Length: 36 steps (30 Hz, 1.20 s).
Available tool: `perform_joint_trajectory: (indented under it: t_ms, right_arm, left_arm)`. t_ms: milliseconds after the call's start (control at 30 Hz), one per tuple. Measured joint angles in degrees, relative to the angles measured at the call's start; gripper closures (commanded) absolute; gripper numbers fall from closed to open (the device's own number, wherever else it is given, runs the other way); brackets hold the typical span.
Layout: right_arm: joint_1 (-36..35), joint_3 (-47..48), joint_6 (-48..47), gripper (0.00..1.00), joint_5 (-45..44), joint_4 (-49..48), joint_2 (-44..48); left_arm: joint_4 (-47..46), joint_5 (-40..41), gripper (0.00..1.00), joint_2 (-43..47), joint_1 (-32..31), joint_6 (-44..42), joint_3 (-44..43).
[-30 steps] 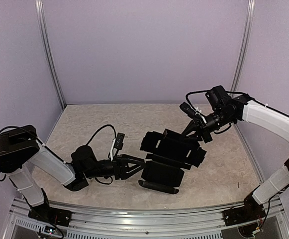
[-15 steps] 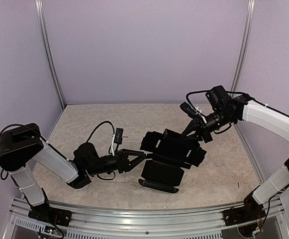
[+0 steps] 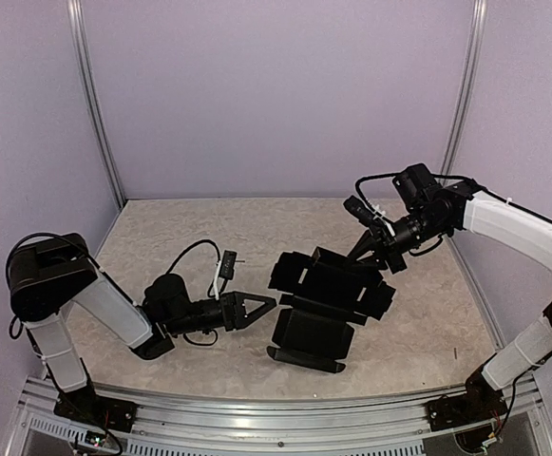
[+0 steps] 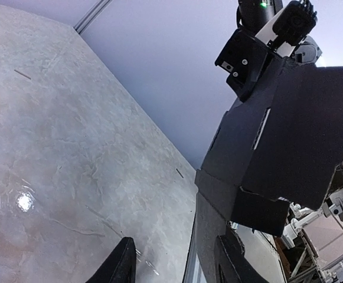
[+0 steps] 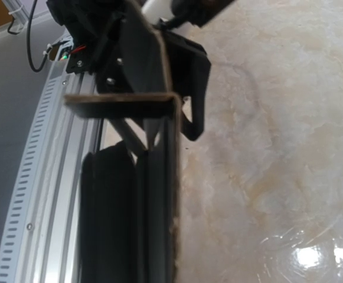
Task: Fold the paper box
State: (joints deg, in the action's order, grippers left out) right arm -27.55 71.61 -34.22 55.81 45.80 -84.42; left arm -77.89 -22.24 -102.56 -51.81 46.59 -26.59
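1. Lilac walls [image 3: 276, 95] close in the cell behind both sets of jaws. A metal rail [image 3: 256, 418] runs along the near side, behind the arms.
2. A marbled table [image 3: 161, 237] spreads beneath both sets of jaws. Seen from the left wrist, it stretches bare to the left of the left jaws, with a spot of glare on it.
3. The left arm [image 3: 114, 313] lies low over the table and points to the right. The right arm [image 3: 513, 228] reaches in from the far right and angles down.
4. The paper box [image 3: 328, 285], matte black and only partly folded, sits between the two sets of jaws. Its upper panels, with flaps and pale slots, are lifted and tilted. Its lower panel drops to the table, where the bottom edge rests.
5. The right gripper [image 3: 372, 256] is at the box's far right edge, jaws closed on it. In the right wrist view, a sheet of the card runs edge-on straight out from between the pinched jaws.
6. The left gripper [image 3: 264, 305] holds nothing, and its jaws stand well apart. The box's near edge is just ahead of them, closer to the right-hand finger [image 4: 230, 262] than to the other. Whether card and finger touch cannot be told.
7. A black cable [image 3: 185, 255] loops up behind the left jaws.
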Motion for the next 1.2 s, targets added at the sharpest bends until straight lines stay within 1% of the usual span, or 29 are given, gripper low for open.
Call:
perform_joint_trajectory:
  t_ms: [200,267,333,567,767,1000,1200]
  right_arm:
    - [0.0,0.0,-0.4,1.00,0.1,0.2,0.0]
    - [0.0,0.0,-0.6,1.00,0.1,0.4,0.0]
    - [0.0,0.0,-0.7,1.00,0.1,0.5,0.0]
    - [0.0,0.0,-0.7,1.00,0.0,0.7,0.0]
    - [0.0,0.0,-0.6,1.00,0.0,0.6,0.0]
    - [0.0,0.0,-0.3,1.00,-0.1,0.6,0.0]
    - [0.0,0.0,-0.4,1.00,-1.0,0.3,0.0]
  left_arm:
    - [0.4,-0.9,0.52,0.3,0.9,-0.1,2.5]
    - [0.5,-1.1,0.49,1.2,1.0,-0.1,3.8]
    - [0.5,-1.5,0.47,1.1,1.0,0.1,3.2]
    - [0.4,-4.9,0.45,-5.5,0.2,2.4,-7.4]
    - [0.5,-7.6,0.45,-7.5,-0.6,3.3,-10.4]
    - [0.4,-8.8,0.44,-7.5,-1.2,4.0,-10.1]
    - [0.9,-7.3,0.42,-5.4,-0.9,4.3,-3.9]
